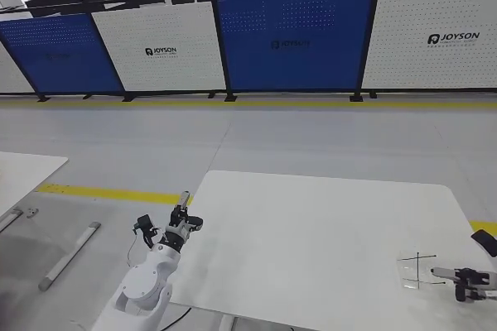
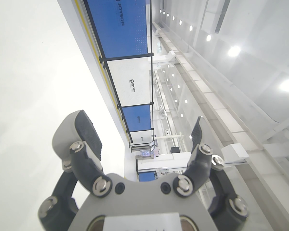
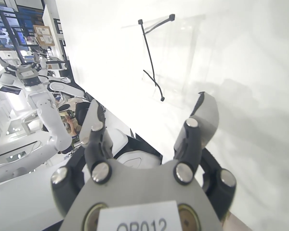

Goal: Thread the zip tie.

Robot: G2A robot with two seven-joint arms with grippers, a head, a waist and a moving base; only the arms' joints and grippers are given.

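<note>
**Both grippers spread, zip ties untouched**

Right gripper sat near the table's 4 o'clock corner, fingers spread, nothing between them. Black zip ties lay crossed over each other in a clear tray. In the top view they were at 9 o'clock of that gripper, just beside its tips, not touching. Left gripper was at the table's 9 o'clock edge, jaws wide apart, empty, well apart from the ties.
</note>
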